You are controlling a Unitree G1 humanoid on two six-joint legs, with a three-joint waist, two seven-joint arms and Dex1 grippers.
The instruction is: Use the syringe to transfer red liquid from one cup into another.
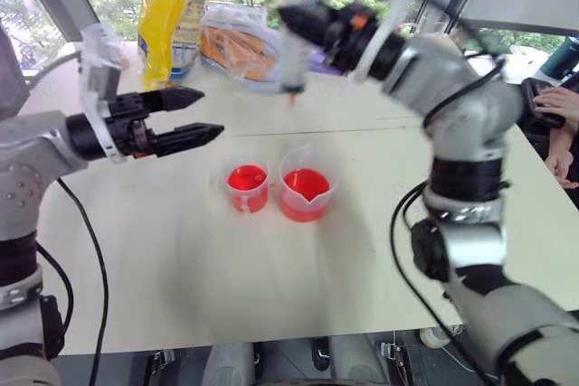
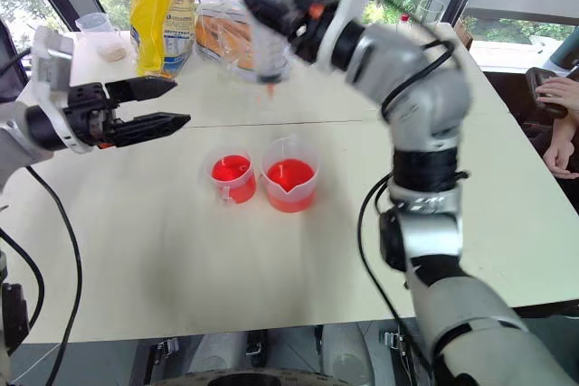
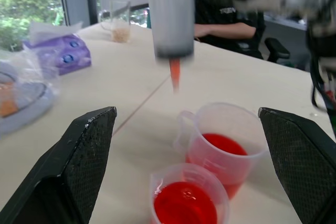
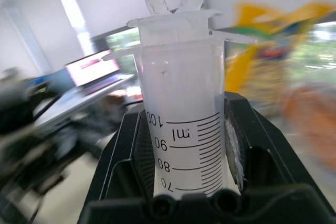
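Observation:
My right gripper (image 1: 312,23) is shut on the syringe (image 1: 297,51), holding it upright over the far side of the table with its orange tip (image 3: 175,74) pointing down, above and behind the cups. In the right wrist view the printed barrel (image 4: 184,129) sits between the fingers, with the plunger pushed in. The smaller cup (image 1: 247,185) and the wider spouted cup (image 1: 306,192) stand side by side at the table's middle, both holding red liquid (image 3: 185,205). My left gripper (image 1: 210,113) hangs open and empty to the left of the cups, above the table.
A yellow bag (image 1: 167,6) and a clear bag of orange food (image 1: 237,42) lie at the table's far side. A purple tissue pack (image 3: 60,56) and a glass with beige grains (image 3: 119,19) stand farther off. A person's hands (image 1: 561,115) rest at the right edge.

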